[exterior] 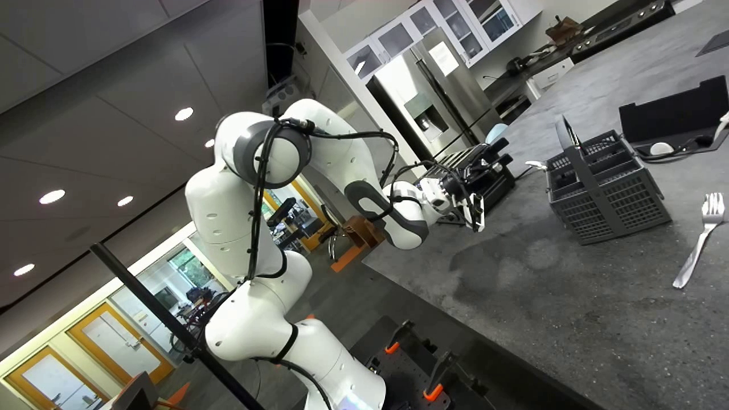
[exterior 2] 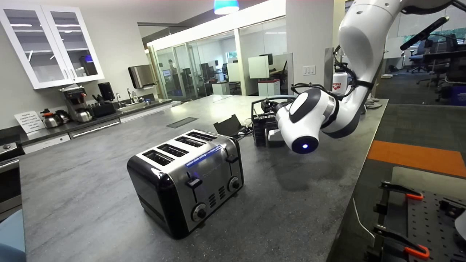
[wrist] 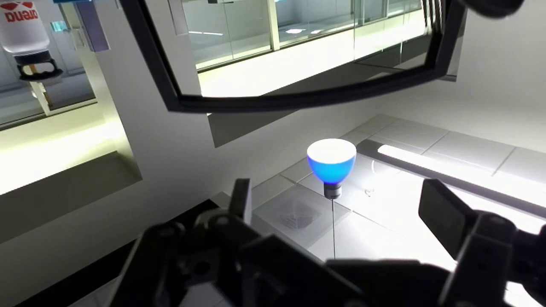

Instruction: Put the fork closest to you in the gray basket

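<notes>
Step in hand seems retreat. End effector (wrist: 341, 208) spread wide, grasping nothing. Fork (exterior: 700, 244), apparently one meant, is already in gray basket (exterior: 629, 200). Next move calls for drawing back, away from basket.

you're in an office kitchen, pretty clearly | you've got a steel fridge (exterior: 439, 91), white cabinets (exterior 2: 56, 45), coffee maker (exterior 2: 74, 98), sink (exterior 2: 136, 105) | plus glass-walled rooms (exterior 2: 214, 54) with monitors (exterior 2: 269, 58) in the background
</notes>
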Robot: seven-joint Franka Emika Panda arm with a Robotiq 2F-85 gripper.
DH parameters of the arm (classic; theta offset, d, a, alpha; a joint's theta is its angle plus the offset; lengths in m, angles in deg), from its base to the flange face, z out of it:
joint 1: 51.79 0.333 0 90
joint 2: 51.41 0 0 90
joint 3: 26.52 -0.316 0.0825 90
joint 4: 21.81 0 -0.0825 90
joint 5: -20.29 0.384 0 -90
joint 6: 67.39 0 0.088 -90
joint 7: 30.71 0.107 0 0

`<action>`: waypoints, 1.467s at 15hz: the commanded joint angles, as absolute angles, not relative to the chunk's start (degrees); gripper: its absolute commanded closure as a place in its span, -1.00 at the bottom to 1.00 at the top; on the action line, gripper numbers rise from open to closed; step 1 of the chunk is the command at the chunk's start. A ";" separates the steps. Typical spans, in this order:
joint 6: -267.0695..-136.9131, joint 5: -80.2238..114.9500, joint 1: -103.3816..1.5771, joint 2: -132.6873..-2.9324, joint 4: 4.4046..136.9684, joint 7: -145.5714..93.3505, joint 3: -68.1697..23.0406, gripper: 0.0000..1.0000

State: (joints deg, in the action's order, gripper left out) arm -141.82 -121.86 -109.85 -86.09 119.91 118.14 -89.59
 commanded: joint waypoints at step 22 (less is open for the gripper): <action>-166.73 -108.65 -151.38 -84.20 126.87 105.72 -130.56 -1.00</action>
